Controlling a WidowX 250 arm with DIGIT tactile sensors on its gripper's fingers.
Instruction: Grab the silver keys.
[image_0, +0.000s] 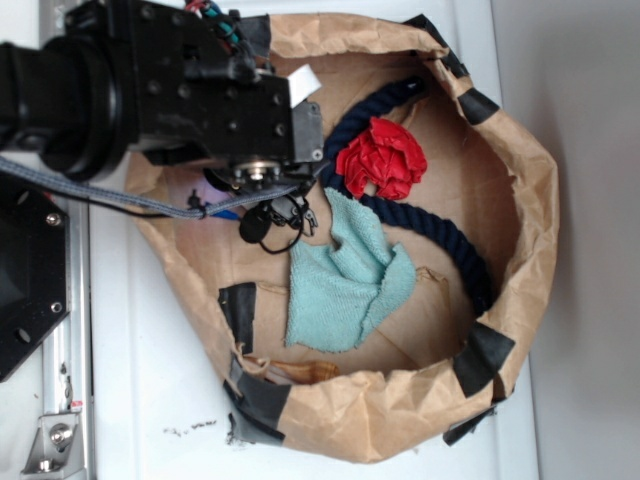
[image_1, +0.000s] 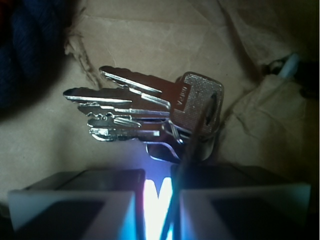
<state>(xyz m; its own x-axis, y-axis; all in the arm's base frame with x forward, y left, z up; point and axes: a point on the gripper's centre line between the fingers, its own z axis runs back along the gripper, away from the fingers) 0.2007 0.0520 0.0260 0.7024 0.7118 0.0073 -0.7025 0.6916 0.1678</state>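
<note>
— Several silver keys (image_1: 150, 117) lie fanned on the brown paper (image_1: 165, 45) just ahead of your claw (image_1: 157, 200). Is it clenched?

— Nearly: your jaws stand close with a thin lit gap, the wire ring (image_1: 192, 145) running down between them; you can't tell if it's pinched

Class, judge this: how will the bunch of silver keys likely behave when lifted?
The silver keys look hard and shiny, so probably slippery. Fanned loosely on a thin ring, they would likely swing and splay. Being metal, probably heavy for their size.
</note>
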